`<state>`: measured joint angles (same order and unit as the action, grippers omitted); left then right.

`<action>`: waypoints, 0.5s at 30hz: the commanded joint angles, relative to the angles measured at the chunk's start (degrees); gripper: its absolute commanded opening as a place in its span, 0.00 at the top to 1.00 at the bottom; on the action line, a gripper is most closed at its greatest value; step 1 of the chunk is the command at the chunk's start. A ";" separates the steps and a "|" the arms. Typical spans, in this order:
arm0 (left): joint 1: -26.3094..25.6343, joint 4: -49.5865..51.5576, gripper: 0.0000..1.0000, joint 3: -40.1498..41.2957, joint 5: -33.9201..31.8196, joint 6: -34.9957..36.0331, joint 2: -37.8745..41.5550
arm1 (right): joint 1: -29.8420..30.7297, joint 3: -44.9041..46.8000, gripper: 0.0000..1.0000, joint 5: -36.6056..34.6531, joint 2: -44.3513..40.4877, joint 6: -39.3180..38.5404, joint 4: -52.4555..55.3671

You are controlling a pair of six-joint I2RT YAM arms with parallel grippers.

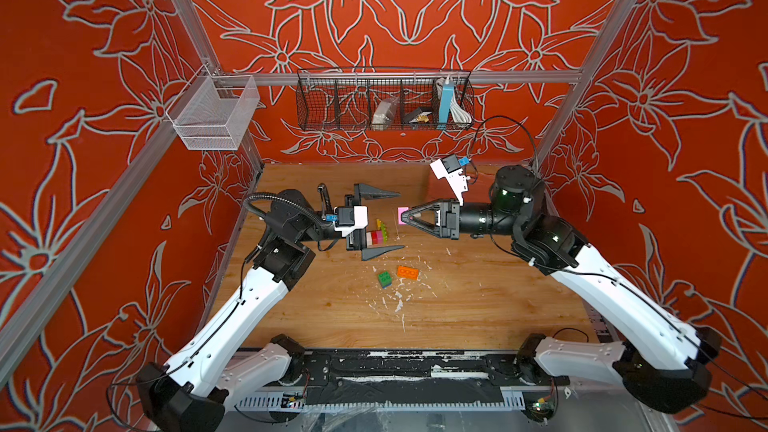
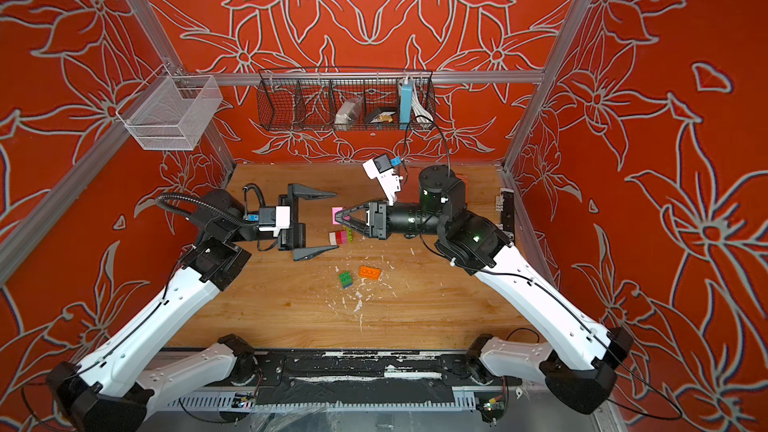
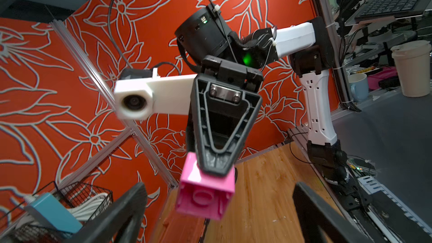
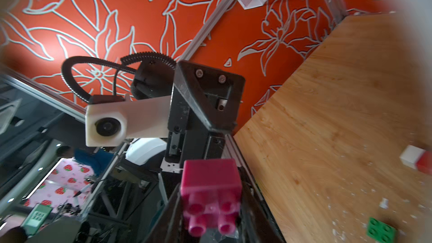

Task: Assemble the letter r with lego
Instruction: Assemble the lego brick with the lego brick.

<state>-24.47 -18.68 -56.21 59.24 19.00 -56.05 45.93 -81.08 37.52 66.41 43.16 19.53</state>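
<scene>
Pink brick [image 1: 401,213] clamped in right gripper [image 1: 409,216] tips; left gripper [image 1: 401,220] spread wide, apparently empty.

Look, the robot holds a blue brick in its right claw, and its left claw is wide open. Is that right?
Not quite. The brick is pink, not blue. The left wrist view shows the pink brick pinched at the tips of the right gripper. The rest is right: the left gripper is wide open and holds nothing.
</scene>
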 commanded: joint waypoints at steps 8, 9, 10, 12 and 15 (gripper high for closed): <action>-0.76 27.03 0.01 6.93 -39.61 -27.04 11.08 | 0.14 -0.63 1.00 -40.39 0.32 -8.13 32.33; -0.72 30.65 0.01 6.50 -42.74 -28.94 11.22 | 0.13 -1.14 1.00 -42.44 1.45 -8.01 35.20; -0.74 35.65 0.01 5.48 -45.54 -30.72 10.95 | 0.15 -1.84 1.00 -44.42 2.93 -7.78 38.30; -0.73 43.37 0.01 3.65 -48.50 -33.35 9.54 | 0.25 -3.18 1.00 -46.90 6.04 -7.65 43.84; -0.77 50.78 0.01 1.72 -47.65 -36.26 6.07 | 0.50 -5.26 1.00 -47.59 10.69 -7.55 48.79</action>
<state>-25.04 19.11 -52.36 16.93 -11.05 -48.03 45.98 -83.92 -3.75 74.81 36.45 58.08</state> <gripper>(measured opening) 0.986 0.345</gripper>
